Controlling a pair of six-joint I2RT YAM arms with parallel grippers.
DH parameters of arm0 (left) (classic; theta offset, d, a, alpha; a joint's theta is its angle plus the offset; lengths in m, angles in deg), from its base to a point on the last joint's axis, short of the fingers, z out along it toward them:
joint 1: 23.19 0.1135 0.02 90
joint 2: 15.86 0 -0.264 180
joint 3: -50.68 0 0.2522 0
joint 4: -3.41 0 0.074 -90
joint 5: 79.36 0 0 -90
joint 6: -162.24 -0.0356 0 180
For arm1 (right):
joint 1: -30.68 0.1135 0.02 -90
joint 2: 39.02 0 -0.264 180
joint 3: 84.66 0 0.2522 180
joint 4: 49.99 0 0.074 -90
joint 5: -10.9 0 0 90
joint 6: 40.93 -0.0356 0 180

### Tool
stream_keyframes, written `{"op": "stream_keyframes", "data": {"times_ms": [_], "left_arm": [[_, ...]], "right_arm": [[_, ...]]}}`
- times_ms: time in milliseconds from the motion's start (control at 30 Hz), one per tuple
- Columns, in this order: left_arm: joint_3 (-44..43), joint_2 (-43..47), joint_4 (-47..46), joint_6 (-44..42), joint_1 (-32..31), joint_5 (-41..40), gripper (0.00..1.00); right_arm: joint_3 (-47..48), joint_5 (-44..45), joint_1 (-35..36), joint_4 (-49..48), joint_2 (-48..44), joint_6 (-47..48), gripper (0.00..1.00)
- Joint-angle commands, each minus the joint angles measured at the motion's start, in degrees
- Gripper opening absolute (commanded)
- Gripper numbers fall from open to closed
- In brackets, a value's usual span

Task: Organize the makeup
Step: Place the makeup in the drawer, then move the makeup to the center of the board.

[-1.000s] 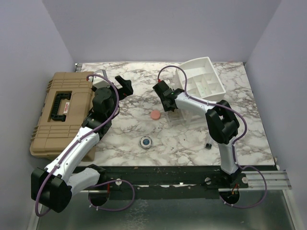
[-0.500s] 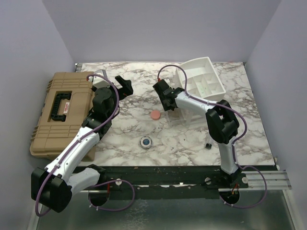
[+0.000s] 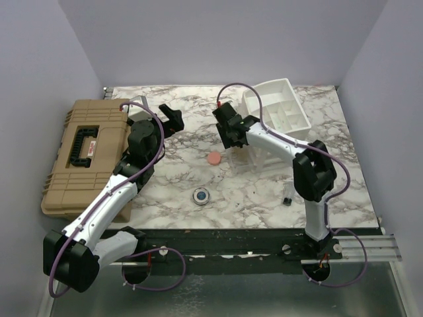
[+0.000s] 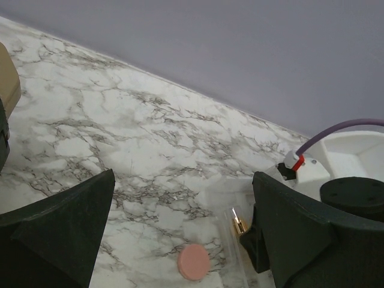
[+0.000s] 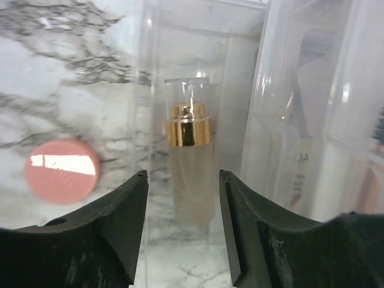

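Risk: right fingers (image 5: 120,222), spread, frame small bottle (image 5: 191,174) lying inside clear drawer (image 5: 240,90) at centre of surface (image 3: 172,181); closing may catch the drawer's wall and shift it.

Tan case (image 3: 82,155) along left edge, white organizer (image 3: 268,86) at far-right corner. Left fingers (image 4: 66,216) spread, holding nothing.

Loose: blue compact (image 3: 200,195) by near edge, pink puff (image 3: 213,158) central, vial (image 3: 287,199) toward near-right corner.

Pink puff (image 3: 213,159), blue compact (image 3: 200,195), tan case (image 3: 73,158), white organizer (image 3: 277,109), grey-veined white marble table (image 3: 173,173), gold-collared bottle (image 5: 191,180)
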Motion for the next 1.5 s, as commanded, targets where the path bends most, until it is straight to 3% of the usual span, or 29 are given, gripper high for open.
{"op": "stream_keyframes", "data": {"times_ms": [0,267,367,600,733,1200,1333,1467], "left_arm": [[-0.6,-0.7,-1.6,0.9,0.4,1.9,0.99],[-0.3,-1.5,-2.8,1.9,0.4,1.9,0.99],[-0.1,-1.7,-3.5,2.2,0.4,1.5,0.99],[-0.8,-0.8,-2.4,1.4,0.5,-1.6,0.99],[0.8,3.9,-1.6,-0.2,0.5,-8.8,0.99],[0.4,8.0,-1.8,-1.9,0.5,-11.5,0.99],[0.5,6.9,-2.2,-1.5,0.5,-10.7,0.99],[0.4,5.5,-2.8,-0.9,0.5,-8.8,0.99]], "right_arm": [[-1.6,-9.8,0.7,-0.3,-9.3,3.0,0.56],[-12.3,-20.3,3.5,-5.7,-18.5,0.5,0.64],[-15.8,-28.0,6.1,-7.5,-20.9,2.5,0.67],[-20.5,-34.8,13.6,-12.1,-19.1,-0.2,0.71],[-19.5,-32.2,17.5,-11.7,-14.9,-0.9,0.75],[-15.0,-23.4,20.5,-6.3,-3.8,-1.9,0.81],[-15.3,-22.1,20.7,-6.4,-3.2,-2.9,0.78],[-15.3,-20.0,20.6,-6.6,-3.2,-3.6,0.68]]}}
